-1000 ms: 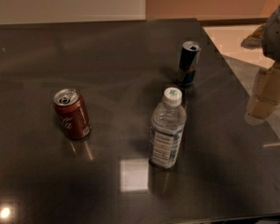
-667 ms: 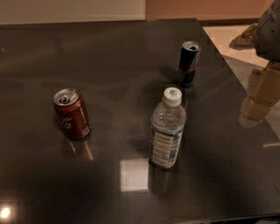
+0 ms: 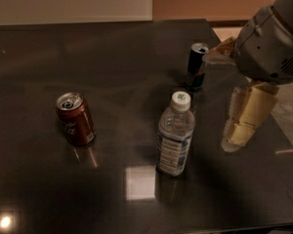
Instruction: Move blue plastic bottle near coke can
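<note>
The blue plastic bottle [image 3: 176,133] stands upright at the middle of the dark table, clear with a white cap and a blue-and-white label. The coke can [image 3: 75,118] stands upright to its left, red with a silver top, well apart from the bottle. My gripper [image 3: 225,99] hangs over the table just right of the bottle, a little apart from it. It is open and empty, with one beige finger [image 3: 246,116] pointing down and the other [image 3: 219,51] up near the dark can.
A slim dark blue can [image 3: 197,66] stands behind the bottle, close to my gripper's upper finger. The table's right edge [image 3: 283,130] runs just past my arm, with pale floor beyond. A wall lies behind the table.
My gripper and arm have moved left and inward over the table, closer to the bottle. The bottle and both cans have not moved.
</note>
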You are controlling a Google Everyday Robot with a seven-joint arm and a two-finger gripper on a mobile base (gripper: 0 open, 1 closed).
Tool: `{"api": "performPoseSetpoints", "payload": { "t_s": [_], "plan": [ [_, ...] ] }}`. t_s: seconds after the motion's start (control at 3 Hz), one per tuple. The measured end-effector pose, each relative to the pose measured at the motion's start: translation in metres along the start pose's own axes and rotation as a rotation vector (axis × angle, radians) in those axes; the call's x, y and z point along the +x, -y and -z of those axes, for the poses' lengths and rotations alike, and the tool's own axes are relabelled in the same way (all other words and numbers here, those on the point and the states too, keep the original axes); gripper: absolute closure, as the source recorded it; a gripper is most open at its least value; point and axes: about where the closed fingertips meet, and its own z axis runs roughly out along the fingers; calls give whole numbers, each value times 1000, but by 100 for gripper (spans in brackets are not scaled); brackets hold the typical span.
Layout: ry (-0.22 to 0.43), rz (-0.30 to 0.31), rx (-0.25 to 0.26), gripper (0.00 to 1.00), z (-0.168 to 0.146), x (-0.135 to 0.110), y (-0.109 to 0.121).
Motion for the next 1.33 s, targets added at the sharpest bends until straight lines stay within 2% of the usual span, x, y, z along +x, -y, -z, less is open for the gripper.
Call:
{"api": "performPoseSetpoints", "payload": {
  "t_s": [0.67,1.0,1.33],
  "plan": [
    [118,73,-84,0,-36,-34,-27],
    [143,89,-101,0,-49,-43,-34],
    [150,96,-109,19,-58,-45,-37]
  ]
}}
